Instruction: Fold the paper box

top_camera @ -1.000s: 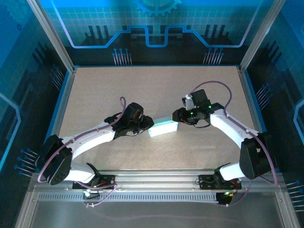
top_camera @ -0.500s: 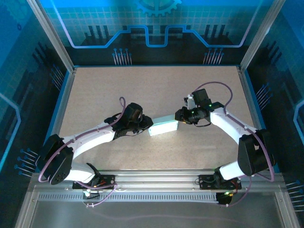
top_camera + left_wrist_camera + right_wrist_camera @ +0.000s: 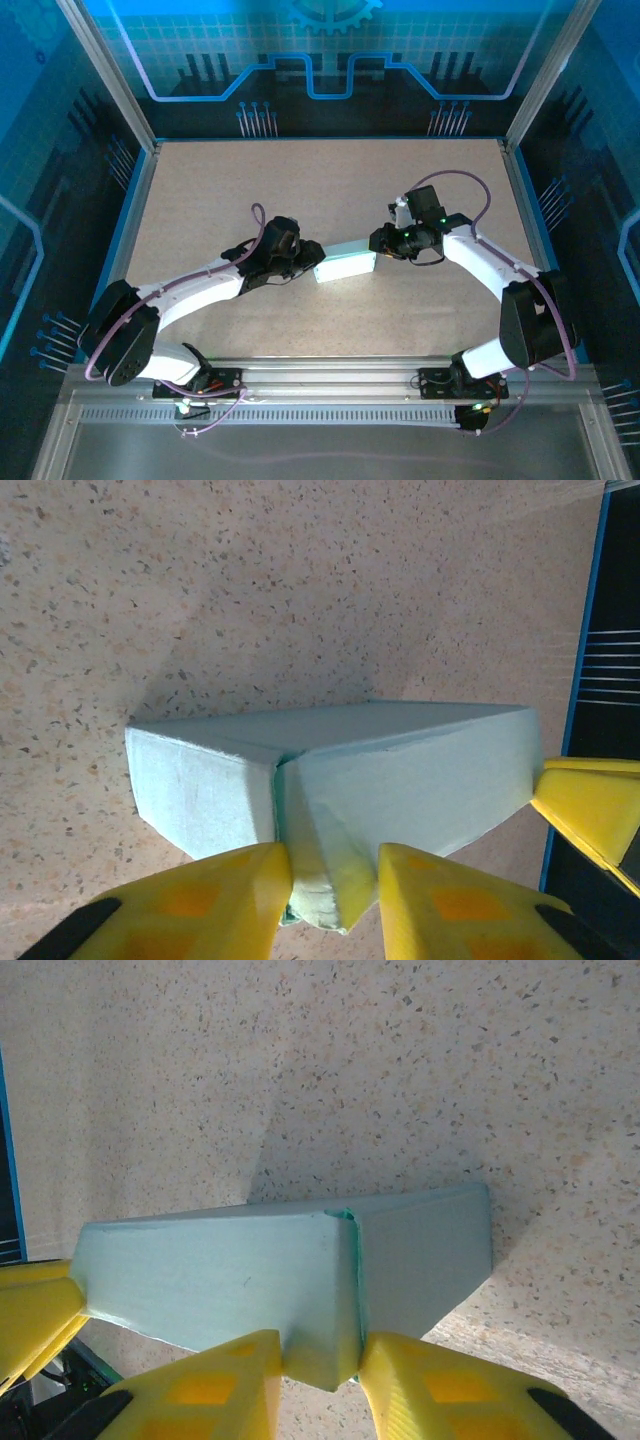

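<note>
The paper box [image 3: 345,264] is a slim pale-blue carton held up above the middle of the table between my two arms. My left gripper [image 3: 313,266] is shut on its left end. In the left wrist view the yellow fingers [image 3: 225,895] pinch a folded end flap of the box [image 3: 400,770]. My right gripper [image 3: 379,246] is shut on the right end. In the right wrist view both pads [image 3: 215,1380] press the corner of the box [image 3: 220,1270] beside a seam. Each wrist view also catches the other gripper's yellow finger [image 3: 590,810] at the box's far end.
The speckled beige tabletop [image 3: 330,190] spreads wide behind and to both sides of the box. A blue rim [image 3: 330,141] and aluminium posts [image 3: 105,75] bound it. The rail with the arm bases [image 3: 330,385] runs along the near edge.
The right wrist has dipped and turned a little, and the box has edged slightly to the right. Both grippers have stayed at the box's ends.
</note>
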